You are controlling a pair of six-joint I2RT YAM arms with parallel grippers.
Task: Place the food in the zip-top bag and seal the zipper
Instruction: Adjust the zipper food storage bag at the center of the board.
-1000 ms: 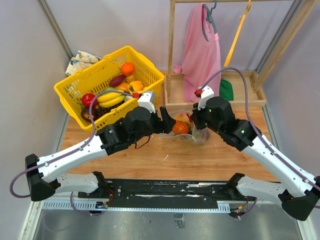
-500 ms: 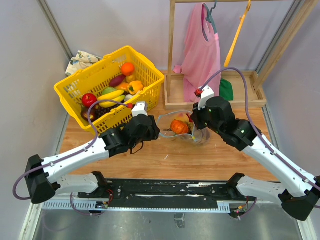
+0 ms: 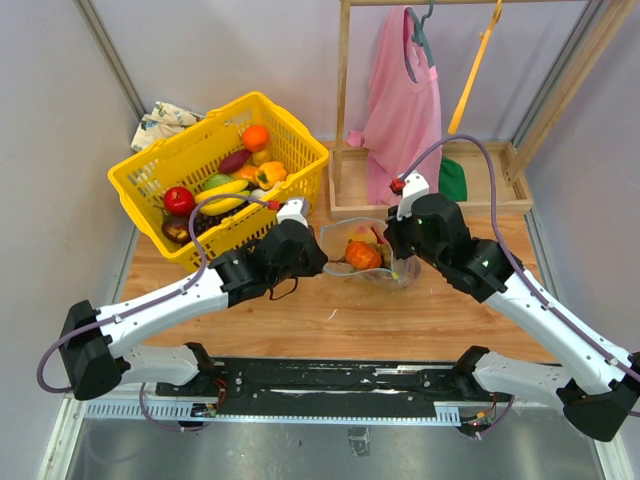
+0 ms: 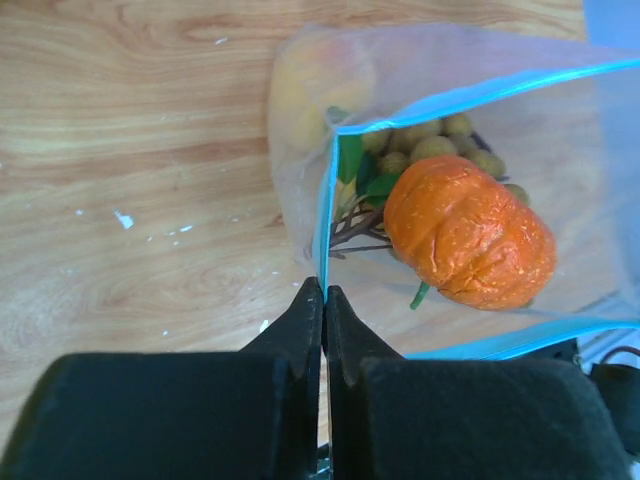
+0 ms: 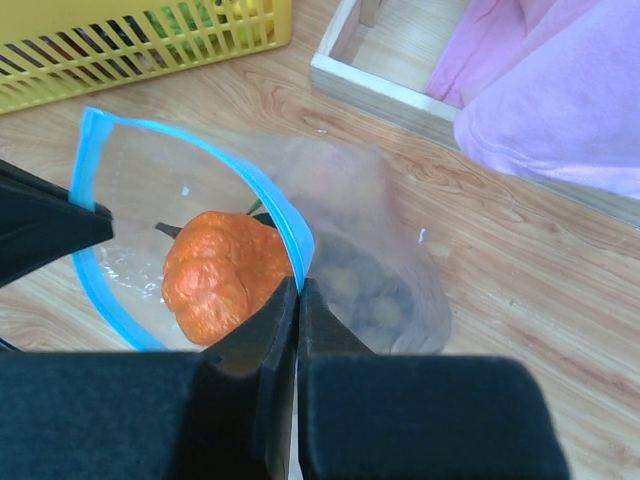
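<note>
Two closed grips: I am pinching the zipper (image 4: 324,200) with left gripper (image 4: 322,292) and right gripper (image 5: 297,285), at opposite rims. Bag (image 5: 370,220) is gaping between them, food (image 4: 468,235) inside. Limp, slippery film; I am judging the stiffer strip the safer hold.

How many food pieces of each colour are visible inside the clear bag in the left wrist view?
Orange fruit: 1
Olive-brown grape cluster: 1
Yellow fruit, blurred behind the plastic: 1
Total in the zip-top bag: 3
</note>
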